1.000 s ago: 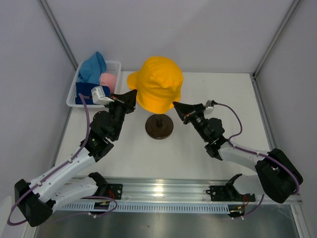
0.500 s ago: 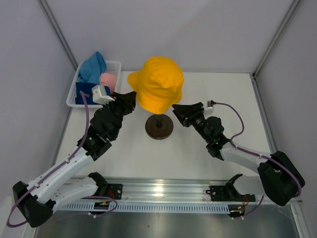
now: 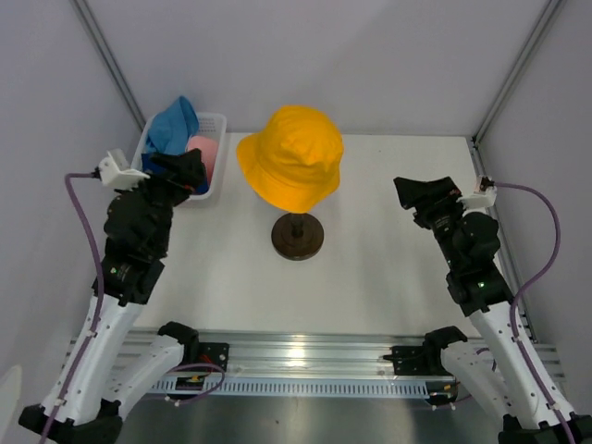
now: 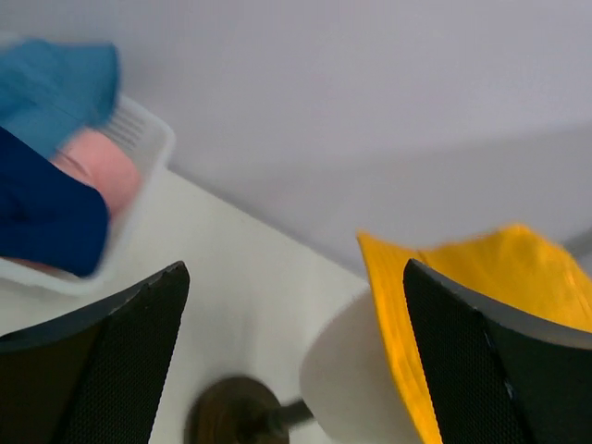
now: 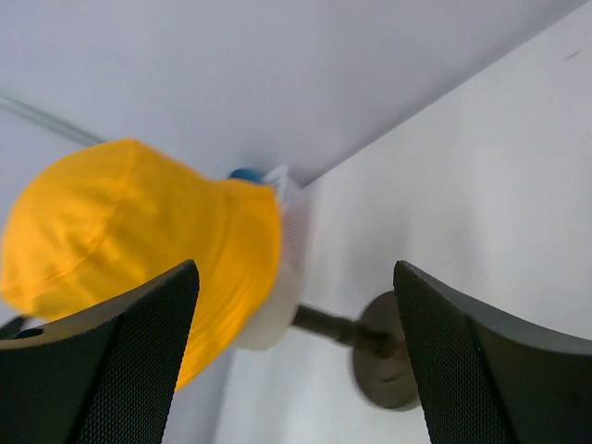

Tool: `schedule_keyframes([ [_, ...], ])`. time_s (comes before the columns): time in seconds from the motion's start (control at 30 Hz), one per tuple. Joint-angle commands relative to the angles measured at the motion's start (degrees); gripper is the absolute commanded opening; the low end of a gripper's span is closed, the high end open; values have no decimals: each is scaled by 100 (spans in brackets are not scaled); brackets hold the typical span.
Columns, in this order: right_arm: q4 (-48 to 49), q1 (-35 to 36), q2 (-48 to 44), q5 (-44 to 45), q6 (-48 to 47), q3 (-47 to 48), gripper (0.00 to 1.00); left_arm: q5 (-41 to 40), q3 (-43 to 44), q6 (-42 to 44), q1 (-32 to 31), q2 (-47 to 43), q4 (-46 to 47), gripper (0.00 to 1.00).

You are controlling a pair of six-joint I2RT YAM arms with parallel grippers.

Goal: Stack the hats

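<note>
Yellow hat [image 3: 291,166]: centre, seated on mannequin head [image 4: 342,388]. Soft, light and floppy; probably best pinched at the brim.
Left gripper [image 3: 185,169], right gripper [image 3: 421,192]: jaws spread wide, both empty, touching nothing.
Far left, basket [image 3: 218,120]: navy hat [image 4: 42,217], pink hat [image 3: 203,148], light blue hat [image 3: 173,128].

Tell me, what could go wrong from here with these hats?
1. The yellow hat sits on a head above a thin stem and a round base. A push while adding the next hat might tip it all over or drag the hat askew.
2. The blue hat, pink hat and navy hat lie bunched in the basket. The open left gripper could pinch two at once or snag the basket.
</note>
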Motion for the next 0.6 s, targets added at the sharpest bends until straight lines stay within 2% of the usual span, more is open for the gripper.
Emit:
schedule_keyframes([
  [0.0, -1582, -469, 420, 73, -1385, 431, 89, 1308, 507, -71, 1399, 476, -691, 99],
  [0.07, -1627, -758, 614, -93, -1526, 475, 90, 1853, 804, -63, 1922, 916, -892, 99],
  [0.1, -1479, -865, 763, -181, -1588, 458, 90, 1925, 902, -63, 2324, 1466, -990, 100],
  [0.2, -1144, -1181, 879, -551, -1624, 282, 90, 1953, 1465, 51, 2863, 2322, -1219, 100],
  [0.37, -643, -1533, 1168, -648, -1676, 255, 90, 1303, 2484, 472, 2996, 4132, -1289, 99],
  [0.4, -590, -1577, 1230, -648, -1694, 308, 90, 1250, 3016, 508, 3075, 4396, -1359, 100],
  [0.47, -520, -1666, 1423, -691, -1711, 352, 90, 1529, 3371, 770, 3163, 5167, -1404, 99],
  [0.57, -274, -1701, 1721, -709, -1703, 361, 90, 1759, 4373, 1288, 3199, 6152, -1561, 95],
])
